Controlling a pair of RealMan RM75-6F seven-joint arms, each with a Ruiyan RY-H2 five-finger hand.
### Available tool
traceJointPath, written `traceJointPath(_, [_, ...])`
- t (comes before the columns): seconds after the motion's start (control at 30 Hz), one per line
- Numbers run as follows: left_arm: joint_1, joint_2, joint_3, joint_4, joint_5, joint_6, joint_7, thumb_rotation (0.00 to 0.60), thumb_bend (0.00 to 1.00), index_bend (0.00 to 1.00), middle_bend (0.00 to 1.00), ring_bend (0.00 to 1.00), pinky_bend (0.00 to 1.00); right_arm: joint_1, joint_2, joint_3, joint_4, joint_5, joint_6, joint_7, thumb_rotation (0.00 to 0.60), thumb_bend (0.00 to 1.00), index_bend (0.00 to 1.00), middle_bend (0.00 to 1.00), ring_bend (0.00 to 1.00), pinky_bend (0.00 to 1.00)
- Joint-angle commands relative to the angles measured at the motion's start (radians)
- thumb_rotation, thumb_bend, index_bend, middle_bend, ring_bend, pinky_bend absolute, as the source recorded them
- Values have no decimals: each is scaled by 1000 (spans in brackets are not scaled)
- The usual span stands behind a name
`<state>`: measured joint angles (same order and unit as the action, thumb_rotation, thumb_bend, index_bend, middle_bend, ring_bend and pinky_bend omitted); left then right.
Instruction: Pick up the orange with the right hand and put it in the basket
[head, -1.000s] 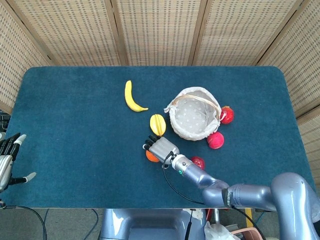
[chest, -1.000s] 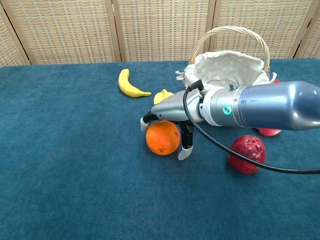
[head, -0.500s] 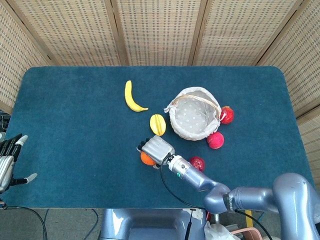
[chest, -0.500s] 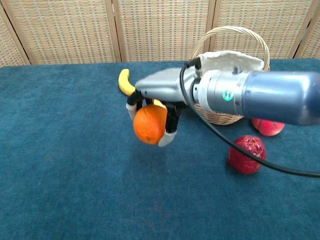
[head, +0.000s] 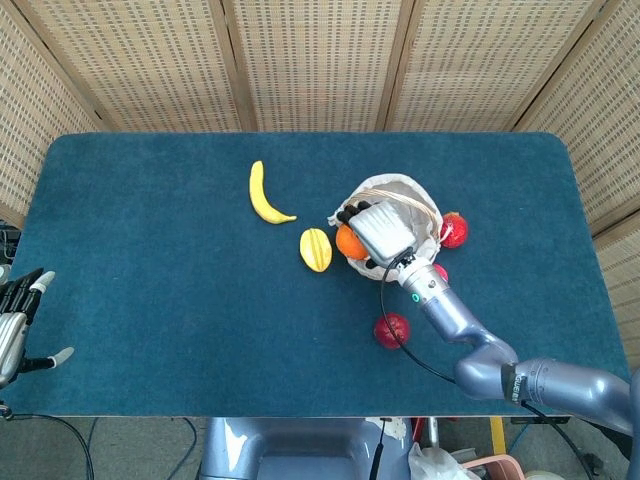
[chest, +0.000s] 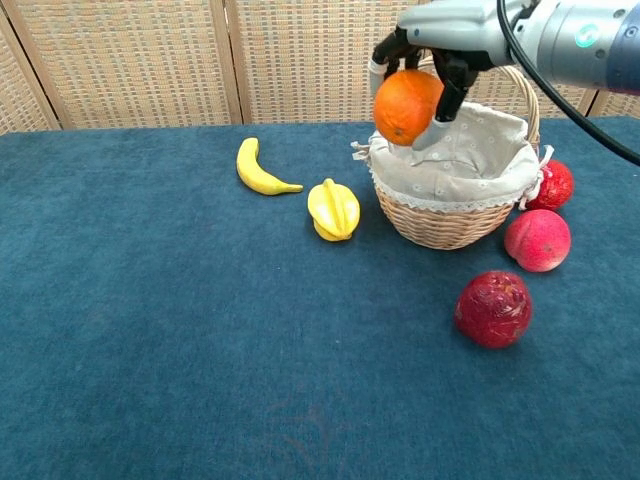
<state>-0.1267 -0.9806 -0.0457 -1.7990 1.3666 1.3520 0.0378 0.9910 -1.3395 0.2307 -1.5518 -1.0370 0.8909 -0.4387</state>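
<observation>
Nearest, the left hand (head: 15, 325) is parked at the table (head: 150, 300) edge, fingers spread, nothing held. Further back, the orange (chest: 405, 105) is gripped from above by the right hand (chest: 440, 35), suspended over the near-left rim of the basket (chest: 450, 215).

Even, bright, diffuse light fills both views. Shadows on the blue bench (chest: 150, 330) are faint and soft. Both pictures are sharp, without glare; the head view bends slightly toward its edges.
</observation>
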Motion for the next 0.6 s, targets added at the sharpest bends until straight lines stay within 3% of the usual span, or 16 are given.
traceJointPath(0.03, [-1,-1,0,-1,0,-1,2,600,0,0,0,0,0,4,30,-35,0,64,-54,-57,600,203,372,269,185,346])
traceJointPath(0.1, [-2,-1,0,-2,-1,-2,2,600,0,0,0,0,0,10,39,-40,-15,87,-53,-86,600,90,263,95,29,168])
traceJointPath(0.2, [-3,0,0,-4,0,-3,3,600,0,0,0,0,0,10,55,-47,-48,103,-35,-120,600,5,129,1,0,17])
traceJointPath(0.27, [-3,1,1,-5,3,-2,3,600,0,0,0,0,0,9,64,-48,-69,107,-10,-142,600,0,81,0,0,0])
traceJointPath(0.4, [0,6,5,-8,15,4,-7,600,0,0,0,0,0,-7,93,-45,-123,88,45,-157,600,0,78,0,0,0])
traceJointPath(0.6, [8,18,15,-13,49,18,-36,600,0,0,0,0,0,-98,199,-67,-273,-18,165,-118,600,0,78,0,0,0])
